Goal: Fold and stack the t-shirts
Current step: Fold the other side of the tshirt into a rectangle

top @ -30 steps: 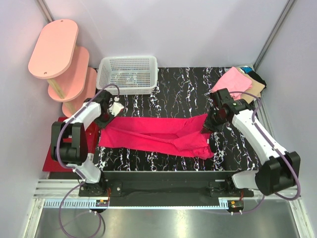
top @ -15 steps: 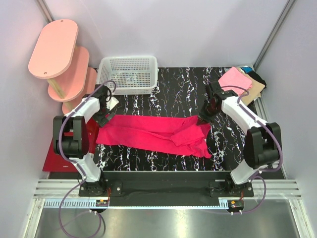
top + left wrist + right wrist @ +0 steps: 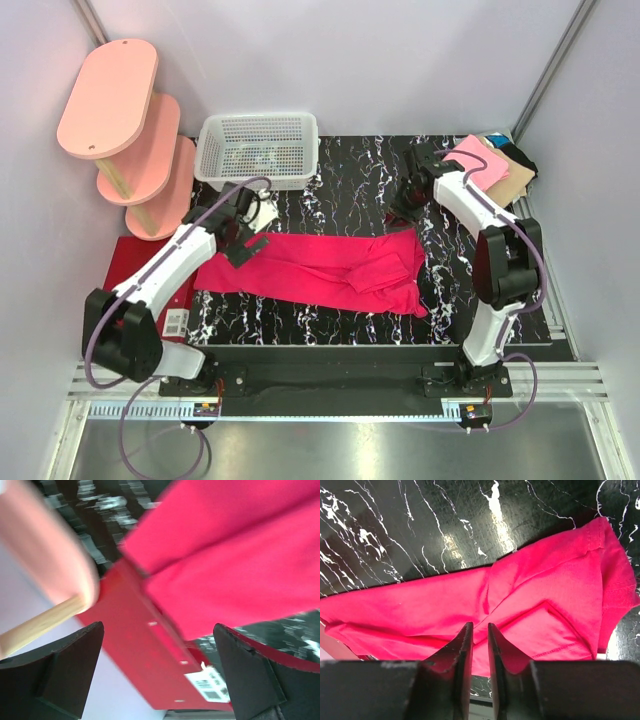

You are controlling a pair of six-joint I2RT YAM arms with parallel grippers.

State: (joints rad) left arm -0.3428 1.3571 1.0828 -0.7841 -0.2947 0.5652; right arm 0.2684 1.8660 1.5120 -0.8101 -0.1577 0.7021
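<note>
Left hand (image 3: 157, 630): spread wide, empty, at the left end of the magenta t-shirt (image 3: 320, 268) | right hand (image 3: 479, 627): jaws barely parted, empty, just behind its back edge near the right end | shirt: long band mid-desk (image 3: 350, 170) | step: between folds, by my reading; you next regrip an end and fold crosswise | count: 1 magenta shirt, 3 in the folded stack (image 3: 478, 163) at the far right, 1 basket (image 3: 260, 182)

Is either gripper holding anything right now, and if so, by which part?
Nothing is held. The left gripper stands wide open over the shirt's left end. The right gripper is slightly open near its right end, with no cloth between the jaws.
</note>
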